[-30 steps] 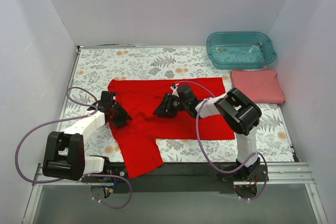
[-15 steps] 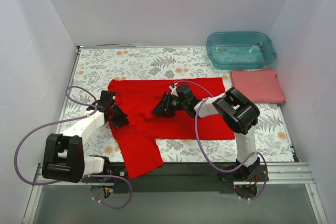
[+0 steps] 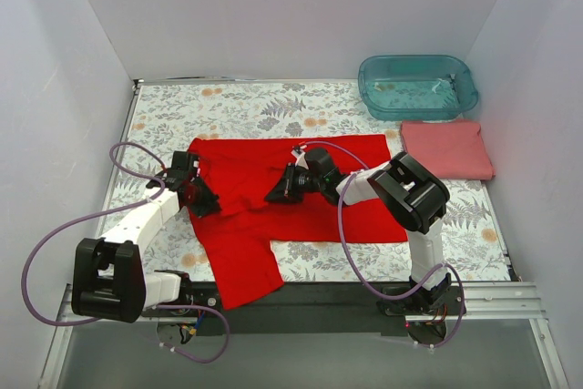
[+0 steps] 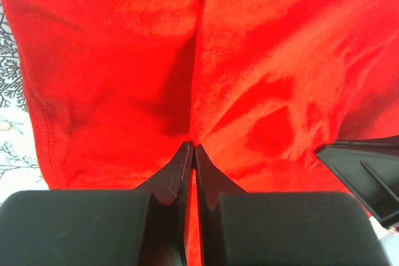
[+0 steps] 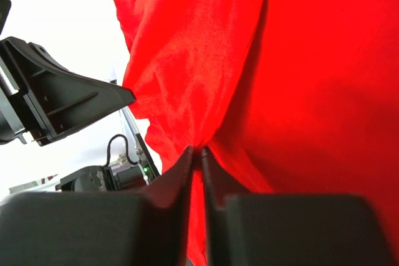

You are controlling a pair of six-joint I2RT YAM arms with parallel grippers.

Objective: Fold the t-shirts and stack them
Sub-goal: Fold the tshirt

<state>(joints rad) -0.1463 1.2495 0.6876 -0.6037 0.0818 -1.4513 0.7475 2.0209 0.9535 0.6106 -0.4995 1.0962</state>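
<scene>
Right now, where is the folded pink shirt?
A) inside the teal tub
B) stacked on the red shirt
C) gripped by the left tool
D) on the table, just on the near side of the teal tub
D: the pink shirt lies flat on the table at the right, directly on the near side of the teal tub, and not on the red shirt.

Setting: robotics lab test cell. Plain white panels (image 3: 273,6) enclosed a table under a floral-print cloth (image 3: 246,107) (the only domestic touch). Left arm (image 3: 146,216) and right arm (image 3: 419,193), trailing purple cables (image 3: 55,234), stood bolted to an aluminium rail (image 3: 501,298).
</scene>
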